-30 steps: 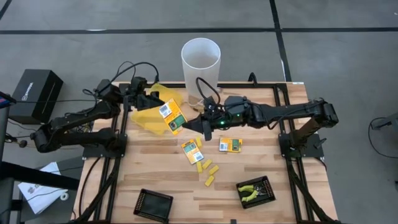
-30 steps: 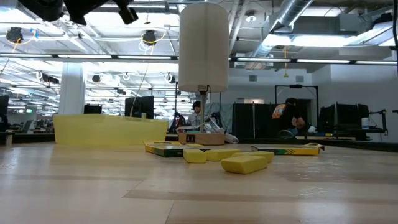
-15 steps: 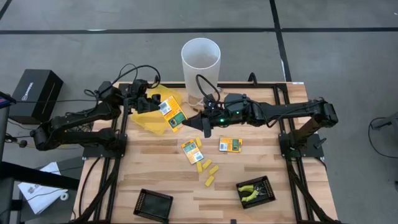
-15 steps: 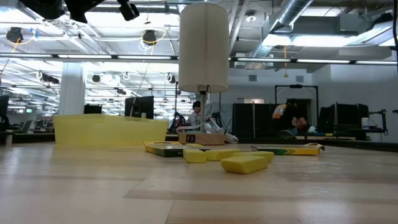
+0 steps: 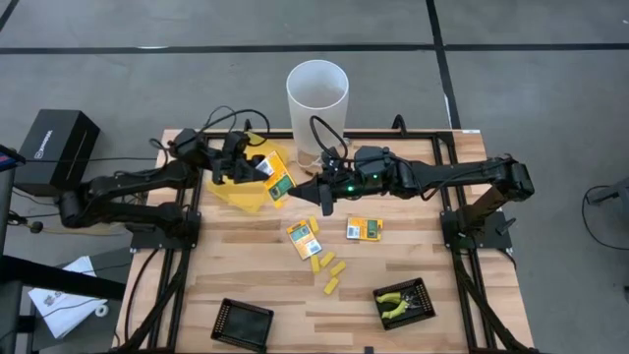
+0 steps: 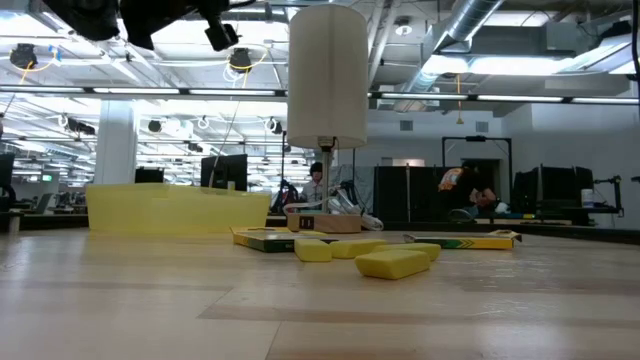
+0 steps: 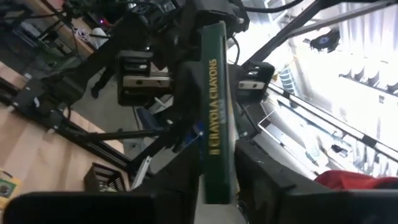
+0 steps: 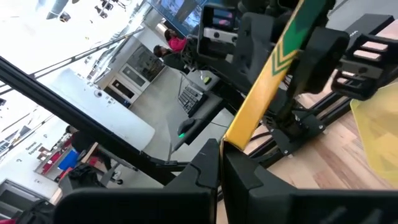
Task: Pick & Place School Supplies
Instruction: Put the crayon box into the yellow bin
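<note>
A flat yellow-orange crayon packet (image 5: 276, 178) with a green-white label hangs in the air over the large yellow pouch (image 5: 234, 188) at the table's far left. My left gripper (image 5: 255, 168) is closing on the packet's left end. My right gripper (image 5: 311, 193) is shut on its right end. The left wrist view shows the packet's green lettered edge (image 7: 216, 106) standing between my fingers. Two more packets (image 5: 304, 238) (image 5: 364, 228) and several short yellow pieces (image 5: 329, 270) lie flat on the wood mid-table. My left gripper is closing its two fingers on the packet's left end (image 7: 217, 179), one on each flat face, coming nearly level from the table's left. The packet is clear of the table and the pouch. My right gripper pinches the opposite end (image 8: 232, 138) between its two fingers, level from the table's right. The packet reaches away from the fingers toward the other arm.
A tall white cylinder bin (image 5: 316, 102) stands on the table at its far edge. A black tray (image 5: 404, 303) holding yellow-green pliers sits near the front right. Another black tray (image 5: 243, 323) sits near the front left. A black box (image 5: 55, 147) stands off the table's left.
My left gripper has gone toward the table's right and slightly down, up to the packet that my right gripper holds, and now has the packet's left end between its fingers. The packet and my right gripper have kept their place.
</note>
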Motion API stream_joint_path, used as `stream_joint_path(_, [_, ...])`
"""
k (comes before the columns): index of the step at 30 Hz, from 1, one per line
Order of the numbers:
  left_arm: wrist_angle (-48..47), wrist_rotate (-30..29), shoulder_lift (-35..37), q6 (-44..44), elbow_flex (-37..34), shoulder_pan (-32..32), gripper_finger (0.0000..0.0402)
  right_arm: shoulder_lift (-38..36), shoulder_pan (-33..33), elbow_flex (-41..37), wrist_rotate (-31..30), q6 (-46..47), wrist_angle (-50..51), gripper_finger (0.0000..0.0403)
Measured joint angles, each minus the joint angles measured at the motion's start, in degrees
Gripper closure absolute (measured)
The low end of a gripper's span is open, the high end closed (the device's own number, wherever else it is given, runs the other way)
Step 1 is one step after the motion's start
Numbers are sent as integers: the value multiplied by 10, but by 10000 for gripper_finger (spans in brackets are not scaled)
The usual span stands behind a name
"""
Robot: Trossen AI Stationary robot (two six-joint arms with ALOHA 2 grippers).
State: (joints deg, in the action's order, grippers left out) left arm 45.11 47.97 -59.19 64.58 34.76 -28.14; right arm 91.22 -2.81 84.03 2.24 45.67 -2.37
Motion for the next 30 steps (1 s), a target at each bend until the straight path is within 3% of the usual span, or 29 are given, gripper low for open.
stream_joint_path(5, [4, 0, -1, -33, 0, -4, 377, 0, 0, 0, 0, 0, 0, 403])
stream_joint_path(13, [1, -5, 24, -58, 0, -5, 379, 0, 3, 0, 5, -13, -12, 393])
stream_joint_path(19, [1, 49, 50, -54, 0, -24, 379, -9, 14, 0, 13, -25, -13, 333])
stream_joint_path(24, [-4, 108, 80, -30, 0, -77, 379, -28, 33, 1, 21, -41, 11, 291])
stream_joint_path(27, [-52, 139, 93, -36, 0, -117, 379, -42, 42, 0, 23, -48, 69, 279])
stream_joint_path(30, [-138, 140, 100, -98, 0, -152, 379, -48, 46, 0, 24, -56, 105, 277])
